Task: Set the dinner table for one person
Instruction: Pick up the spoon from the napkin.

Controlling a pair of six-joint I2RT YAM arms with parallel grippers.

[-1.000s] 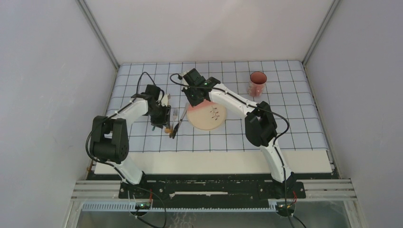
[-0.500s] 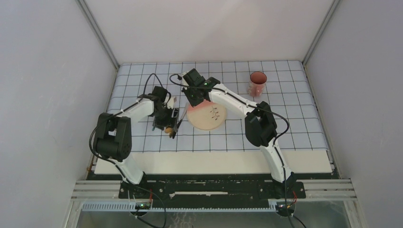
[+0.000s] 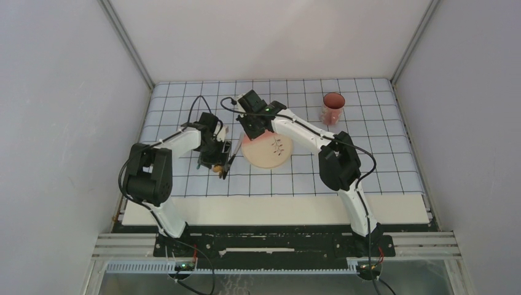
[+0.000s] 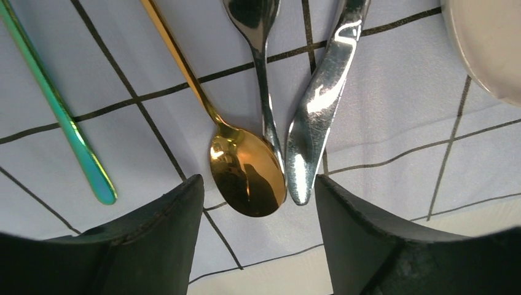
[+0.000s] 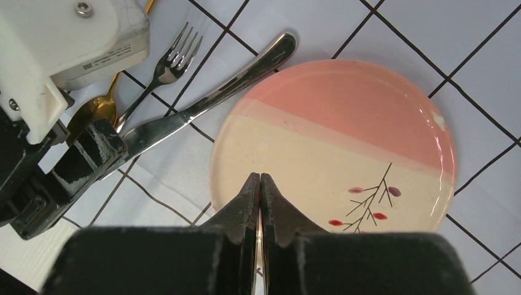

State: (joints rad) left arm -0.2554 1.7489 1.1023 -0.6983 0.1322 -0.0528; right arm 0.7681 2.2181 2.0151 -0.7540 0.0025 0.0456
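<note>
The dinner table (image 3: 276,210) shows as a cream strip in front of a pale-blue gridded cloth (image 3: 375,157). A pink-and-cream plate (image 3: 274,153) (image 5: 344,141) lies on the cloth. Left of it lie a gold spoon (image 4: 246,175), a silver fork (image 5: 175,58) (image 4: 263,92) and a silver knife (image 4: 316,104) (image 5: 215,98). My left gripper (image 3: 216,163) (image 4: 255,187) hovers open over the spoon's bowl and the knife's tip, holding nothing. My right gripper (image 3: 254,131) (image 5: 259,179) is shut and empty above the plate's edge.
A pink cup (image 3: 332,108) stands at the back right of the cloth. A teal-green handle (image 4: 61,117) lies left of the gold spoon. Grey walls close in both sides and the back.
My left gripper has opened wider and shifted right, over the cutlery beside the plate. The right arm has barely moved.
</note>
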